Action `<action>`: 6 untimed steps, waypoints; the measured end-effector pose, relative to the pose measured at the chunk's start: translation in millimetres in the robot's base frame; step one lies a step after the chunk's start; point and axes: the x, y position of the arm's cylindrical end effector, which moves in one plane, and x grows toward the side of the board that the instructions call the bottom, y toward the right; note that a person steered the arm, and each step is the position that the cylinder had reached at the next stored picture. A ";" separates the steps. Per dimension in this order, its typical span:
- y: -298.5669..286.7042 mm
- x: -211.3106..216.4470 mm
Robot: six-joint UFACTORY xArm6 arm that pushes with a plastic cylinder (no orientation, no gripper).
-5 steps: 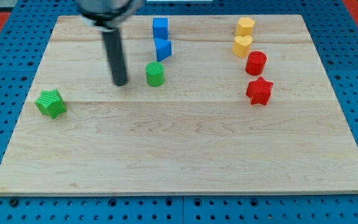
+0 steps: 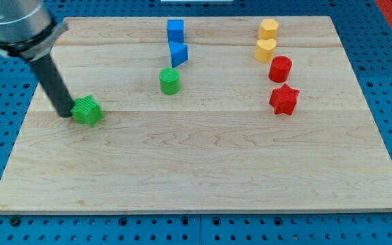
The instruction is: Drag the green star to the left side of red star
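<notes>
Wooden table (image 2: pixel 203 170), viewed from above at a slant, carrying eight small blocks. The arm enters from the view's top left as a grey cylinder ending in a dark rod; it bears no pincer, so there is no opening or grip to report. My tip (image 2: pixel 67 113) rests on the table at the view's left, touching or all but touching the left flank of the green star (image 2: pixel 86 111), which lies near the table's left edge, a little above mid-height. The red star (image 2: pixel 284 99) sits well apart, far toward the view's right, at about the same height in the view. Directly above it stand a red cylinder (image 2: pixel 280 69), a yellow heart (image 2: pixel 265 50) and a yellow block (image 2: pixel 269 28) of unclear shape, forming a column. Near the centre top are a green cylinder (image 2: pixel 170 81), a blue wedge-like block (image 2: pixel 178 54) and a blue cube (image 2: pixel 175 30). Progress, as judged: contact behind the green star appears made, with my tip on the side suited to a rightward push, but nearly the whole traverse remains. The path to the spot just left of the red star looks open, passing below the green cylinder. What is left is a long, steady push and a stop short of the red star.
</notes>
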 end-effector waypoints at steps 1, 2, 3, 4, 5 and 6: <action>-21.2 -3.6; -18.9 3.2; 10.7 5.2; 30.5 -8.2; 33.9 -11.8; 58.5 -11.4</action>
